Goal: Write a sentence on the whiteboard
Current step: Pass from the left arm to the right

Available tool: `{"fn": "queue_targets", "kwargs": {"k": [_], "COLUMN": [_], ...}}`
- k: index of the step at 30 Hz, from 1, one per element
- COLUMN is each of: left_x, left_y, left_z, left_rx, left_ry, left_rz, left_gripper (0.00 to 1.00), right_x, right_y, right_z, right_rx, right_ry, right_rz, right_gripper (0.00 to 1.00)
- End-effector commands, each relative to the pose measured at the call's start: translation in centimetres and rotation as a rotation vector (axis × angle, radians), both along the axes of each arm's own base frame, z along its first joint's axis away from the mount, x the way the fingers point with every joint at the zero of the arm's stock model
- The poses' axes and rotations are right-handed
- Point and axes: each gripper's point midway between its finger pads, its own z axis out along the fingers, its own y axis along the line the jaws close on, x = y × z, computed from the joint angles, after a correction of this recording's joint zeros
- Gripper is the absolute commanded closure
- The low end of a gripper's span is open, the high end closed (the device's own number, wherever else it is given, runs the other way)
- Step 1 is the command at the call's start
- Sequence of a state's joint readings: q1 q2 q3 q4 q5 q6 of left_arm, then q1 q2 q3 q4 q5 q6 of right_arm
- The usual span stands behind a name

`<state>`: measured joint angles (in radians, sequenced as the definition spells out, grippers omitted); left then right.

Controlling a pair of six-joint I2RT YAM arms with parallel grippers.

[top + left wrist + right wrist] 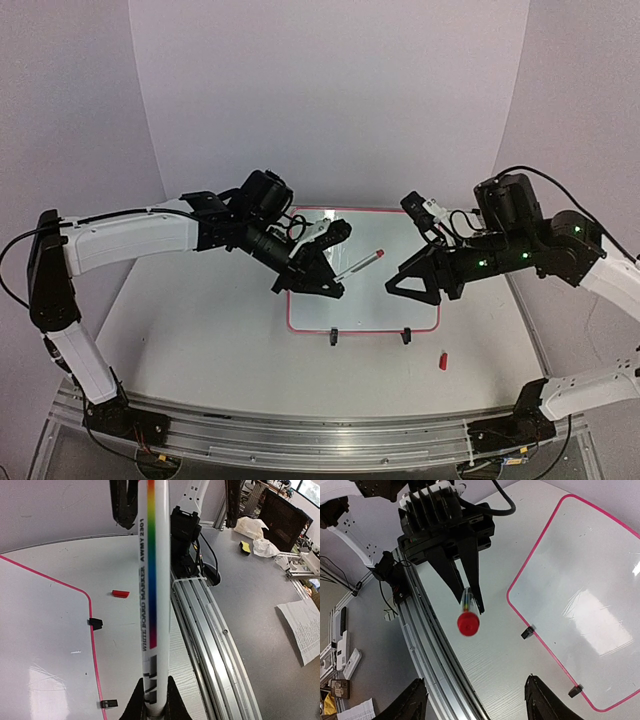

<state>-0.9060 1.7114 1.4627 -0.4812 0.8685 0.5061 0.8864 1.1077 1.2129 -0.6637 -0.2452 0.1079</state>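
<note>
Whiteboard: lies flat on the table between the two arms. It has a thin pink frame, rounded corners and a glossy white face with glare streaks.

Clips: two small black ones sit on the board's near edge.

Marker: white barrel with a rainbow stripe and the print "WHITE BOARD MARKER". It is raised over the middle of the board in the top view. One end sits in the left gripper and the red end points toward the right gripper. No part touches the board.

Left gripper: over the board's left half, its fingers pinched narrow around the marker's end. The barrel runs straight out between them.

Right gripper: over the board's right half, facing the left gripper. Its fingers are spread wide and hold nothing. It is near the marker's red end but apart from it.

Red piece: small, lying on the table just off the board's near right corner, apart from both grippers.

Rail: an aluminium strip runs along the table's near edge and carries the arm bases.
</note>
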Motion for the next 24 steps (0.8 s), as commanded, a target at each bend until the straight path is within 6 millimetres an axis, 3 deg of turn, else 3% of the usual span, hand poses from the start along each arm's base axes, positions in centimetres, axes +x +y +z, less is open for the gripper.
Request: {"fn": "queue_targets", "kwargs": {"k": [1,6,24], "left_x": [-1.8,-2.1,-2.3], "left_y": [-1.0,-1.5,-2.3], "left_z": [-0.7,-1.0,-0.3], "left_rx": [0.035,0.044,0.019], "left_ry": [-0.063,-0.020,0.045], "left_rz": [-0.084,-0.103,-0.118], "left_gripper": [1.00,1.00,1.00], "right_x": [-1.2,-1.9,-0.6], "right_y": [1.6,2.8,5.0], "right_z": [2.0,1.7,-1.9], "right_rx": [0.046,0.061,-0.005], "right_ry": [-0.006,0.056,0.114], "right_rz": [0.129,0.195,0.224], "right_gripper": [0.36,0.37,0.66]}}
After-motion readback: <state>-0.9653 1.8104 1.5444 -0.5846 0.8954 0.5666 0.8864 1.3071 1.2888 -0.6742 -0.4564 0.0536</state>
